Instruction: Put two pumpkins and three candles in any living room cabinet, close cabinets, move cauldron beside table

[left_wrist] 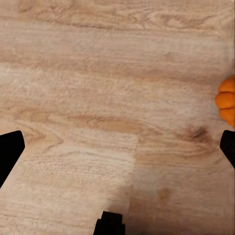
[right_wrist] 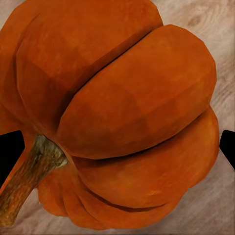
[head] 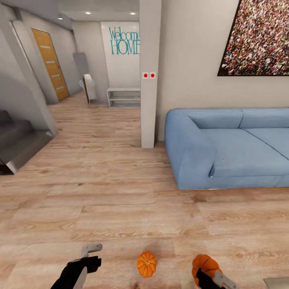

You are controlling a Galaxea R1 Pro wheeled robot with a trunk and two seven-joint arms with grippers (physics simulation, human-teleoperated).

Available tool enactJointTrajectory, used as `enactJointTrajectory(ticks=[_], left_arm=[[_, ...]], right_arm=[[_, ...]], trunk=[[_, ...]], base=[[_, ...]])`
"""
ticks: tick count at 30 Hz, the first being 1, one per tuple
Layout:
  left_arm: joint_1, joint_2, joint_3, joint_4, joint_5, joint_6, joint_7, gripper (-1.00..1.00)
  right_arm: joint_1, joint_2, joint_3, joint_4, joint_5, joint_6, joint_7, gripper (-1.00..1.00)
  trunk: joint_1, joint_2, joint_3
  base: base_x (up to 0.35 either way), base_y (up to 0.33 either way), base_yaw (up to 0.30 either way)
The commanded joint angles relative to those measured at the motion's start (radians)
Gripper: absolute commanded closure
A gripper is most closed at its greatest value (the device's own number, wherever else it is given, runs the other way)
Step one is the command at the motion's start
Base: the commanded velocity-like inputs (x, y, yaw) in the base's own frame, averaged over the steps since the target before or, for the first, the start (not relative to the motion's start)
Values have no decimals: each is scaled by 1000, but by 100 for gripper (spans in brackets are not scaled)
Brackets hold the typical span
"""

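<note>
You are looking down over a pale wood plank floor (head: 120,192) in a living room. Two orange pumpkins sit near you on the floor. The first pumpkin (head: 146,263) rests alone between your two arms, stem up. The second pumpkin (head: 204,265) lies further right, touching your right tool (head: 212,279), which presses in from the near side. In the right wrist view that second pumpkin (right_wrist: 122,112) looms very close, its ribs and brown stem (right_wrist: 27,178) plain, with the black fingertips (right_wrist: 10,152) spread wide at either edge. Your right tool is released, set around the pumpkin without clenching it.

Your left tool (head: 86,261) hangs over bare floor at the near left, well apart from the first pumpkin. The left wrist view shows its fingertips (left_wrist: 10,152) spread wide over the planks, released and empty, with the first pumpkin (left_wrist: 226,100) at the picture's edge.

Farther off, a blue sofa (head: 228,144) stands at the right against a beige wall, under a speckled picture (head: 257,38). A white pillar (head: 149,72) stands in the middle. At the far left are dark stairs (head: 16,140) and an orange door (head: 50,62).
</note>
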Motion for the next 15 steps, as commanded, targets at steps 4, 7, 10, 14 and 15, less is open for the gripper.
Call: enactJointTrajectory(ticks=[4, 7, 10, 14, 15], left_arm=[[0, 0, 0, 0, 0, 0, 0, -100], [0, 0, 0, 0, 0, 0, 0, -100], [0, 0, 0, 0, 0, 0, 0, -100], [0, -1, 0, 0, -1, 0, 0, -100], [0, -1, 0, 0, -1, 0, 0, -100]], right_arm=[[0, 0, 0, 0, 3, 0, 0, 100], [0, 0, 0, 0, 3, 0, 0, 100], [0, 0, 0, 0, 3, 0, 0, 100], [0, 0, 0, 0, 3, 0, 0, 100], [0, 0, 0, 0, 3, 0, 0, 100]], trunk=[[0, 0, 0], [0, 0, 0], [0, 0, 0], [0, 0, 0], [0, 0, 0]], base=[[271, -231, 0], [268, -234, 0], [260, -240, 0], [152, -255, 0], [55, -267, 0]])
